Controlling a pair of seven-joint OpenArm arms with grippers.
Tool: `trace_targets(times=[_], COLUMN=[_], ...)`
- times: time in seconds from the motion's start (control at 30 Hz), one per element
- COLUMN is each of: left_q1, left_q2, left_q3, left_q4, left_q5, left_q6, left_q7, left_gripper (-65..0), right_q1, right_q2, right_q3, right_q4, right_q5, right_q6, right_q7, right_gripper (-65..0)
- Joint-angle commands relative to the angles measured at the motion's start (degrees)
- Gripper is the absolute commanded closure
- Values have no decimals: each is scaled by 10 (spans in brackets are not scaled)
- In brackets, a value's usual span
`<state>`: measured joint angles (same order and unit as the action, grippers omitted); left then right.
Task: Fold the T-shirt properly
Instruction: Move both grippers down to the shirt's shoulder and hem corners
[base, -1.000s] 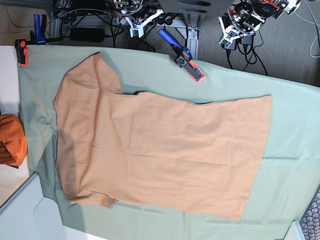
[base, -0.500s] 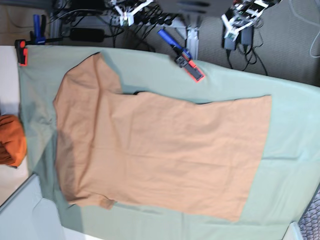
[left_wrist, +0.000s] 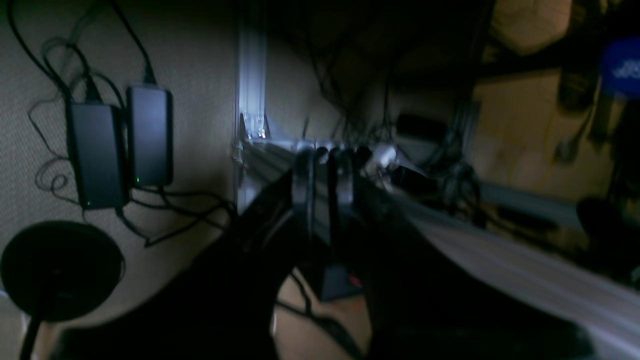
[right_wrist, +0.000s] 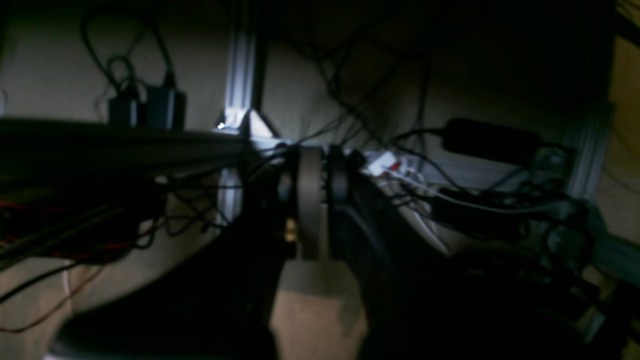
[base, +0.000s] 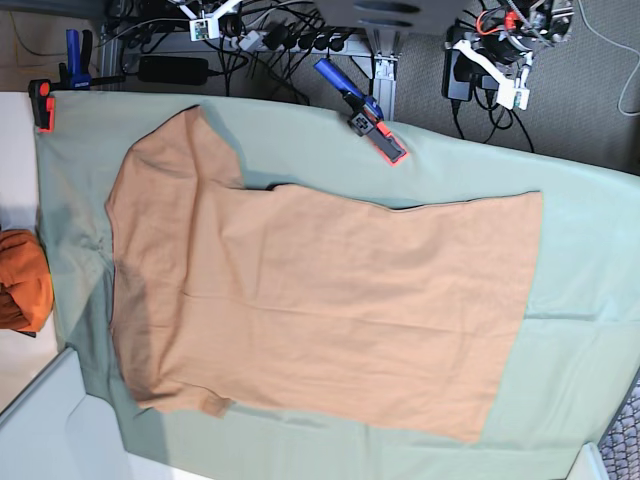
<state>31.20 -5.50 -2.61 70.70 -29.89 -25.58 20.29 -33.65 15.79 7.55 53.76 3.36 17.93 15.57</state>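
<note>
Lifted and spread apart since a second ago, both arms, with nothing else shifted. Starting at the left gripper (left_wrist: 324, 170): pinched down to a thin slit, nothing between the fingers (left_wrist: 302, 185), hanging over floor and cables. Same deal with the right gripper (right_wrist: 320, 185): clenched, empty, pointed at a tangle of wires and an aluminium frame post (right_wrist: 239, 75). Moving outward in the left wrist view, counted two black power bricks (left_wrist: 95, 155) side by side, each with a tiny green light, plus one round black base (left_wrist: 60, 270) just below them. Spotted pale marks on a blue blur (left_wrist: 620, 65) at the far right, but can't read them, too smeared; no other legible writing anywhere. Over in the base view: one T-shirt (base: 320, 300), spread flat and unfolded on one sage-green cloth (base: 580, 300), sleeves toward the view's left, hem toward its right, well apart from both claws. Counted three clamps: one blue-and-red clamp (base: 365, 112) on the cloth's top edge, one red clamp (base: 42, 103) at the top-left corner, one blue clamp (base: 73, 55) just above that. Also one bunched orange cloth (base: 22, 280) at the left edge.
</note>
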Motion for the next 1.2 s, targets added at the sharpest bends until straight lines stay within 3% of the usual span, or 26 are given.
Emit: trace_targets(times=[0.0,0.23,0.37,0.67,0.73,0.8,0.87,0.93,1.03,1.17], left_q1=[19,116,161,226,233,238,242,242,242,242], left_q2=[-3,-28,-33,-42,-49,-50,-52,-52,-52,-52], left_q3=[-4,-13,-13,-13,-13,-13,-13,-13,-13,-13], left_q4=[34,210,291,421,442,458,470,475,475,475], left_q5=[-21,-68,-68,-68,-68,-67,-67,-67,-58,-50], left_q6=[-8,-9,-9,-8,-8,-8,-8,-8,-8,-8], left_q7=[2,22,23,23,23,27,31,43,44,44], left_gripper=[-85,-85,-86,-87,-96,-113,-145,-186,-243,-248], right_q1=[-20,-122,-170,-238,-240,-240,-239,-230,-207,-175], right_q2=[14,46,47,46,45,40,32,22,7,-7], right_q3=[2,7,28,79,93,106,119,132,148,154], right_q4=[24,182,282,477,507,530,547,556,555,555], right_q5=[15,73,136,245,272,300,324,339,348,347], right_q6=[-10,-10,-10,-10,-10,-14,-45,-78,-118,-162], right_q7=[9,2,-57,-134,-155,-163,-163,-163,-163,-163], right_gripper=[-40,-40,-40,-46,-108,-209,-287,-325,-335,-335])
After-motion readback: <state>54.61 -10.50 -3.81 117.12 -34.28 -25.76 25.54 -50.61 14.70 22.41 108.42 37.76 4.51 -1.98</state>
